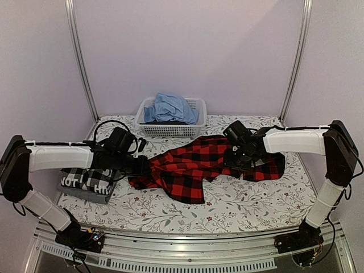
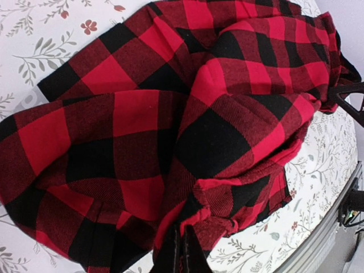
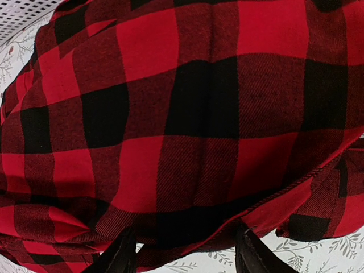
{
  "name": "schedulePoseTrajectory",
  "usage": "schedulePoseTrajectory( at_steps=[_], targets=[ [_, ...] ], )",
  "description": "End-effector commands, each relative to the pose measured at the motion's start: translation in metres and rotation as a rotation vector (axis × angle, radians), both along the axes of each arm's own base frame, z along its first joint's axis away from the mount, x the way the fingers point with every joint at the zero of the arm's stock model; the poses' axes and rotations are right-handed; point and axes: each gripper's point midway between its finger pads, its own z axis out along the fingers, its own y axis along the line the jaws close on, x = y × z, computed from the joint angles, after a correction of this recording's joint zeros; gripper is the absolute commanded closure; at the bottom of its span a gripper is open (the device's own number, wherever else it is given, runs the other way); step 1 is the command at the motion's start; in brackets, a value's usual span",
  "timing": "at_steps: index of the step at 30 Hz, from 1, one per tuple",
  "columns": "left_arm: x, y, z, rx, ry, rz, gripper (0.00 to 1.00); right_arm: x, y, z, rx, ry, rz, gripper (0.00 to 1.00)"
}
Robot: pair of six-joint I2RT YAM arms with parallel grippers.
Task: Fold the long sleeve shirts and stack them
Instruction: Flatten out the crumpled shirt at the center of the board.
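The red-and-black check flannel shirt [image 1: 199, 162] lies crumpled across the middle of the table. My left gripper [image 1: 138, 165] is at its left edge, shut on a fold of the red flannel [image 2: 199, 222]. My right gripper [image 1: 236, 159] is over the shirt's right part, open, its fingertips [image 3: 122, 256] either side of the cloth's edge [image 3: 187, 170]. A folded black-and-white check shirt [image 1: 94, 179] rests on a dark grey white-lettered one [image 1: 71, 183] at the left.
A white basket [image 1: 196, 122] holding blue cloth [image 1: 170, 108] stands at the back. The table has a floral cover [image 1: 244, 199]. A metal rail [image 1: 199, 261] runs along the near edge.
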Motion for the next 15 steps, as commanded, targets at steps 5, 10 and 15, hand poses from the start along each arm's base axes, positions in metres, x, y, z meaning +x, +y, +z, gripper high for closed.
schedulePoseTrajectory(
  at_steps=[5,10,15],
  targets=[
    [-0.007,-0.011,0.017,-0.061,-0.055,-0.095,1.00,-0.019,0.006,-0.009,0.004,0.023,-0.187,0.45],
    [-0.009,-0.010,0.019,-0.053,-0.063,-0.112,1.00,-0.032,-0.001,-0.021,-0.010,0.052,-0.240,0.62],
    [-0.009,-0.013,0.020,-0.068,-0.056,-0.113,1.00,-0.040,-0.013,-0.019,-0.024,0.046,-0.270,0.84]
  ],
)
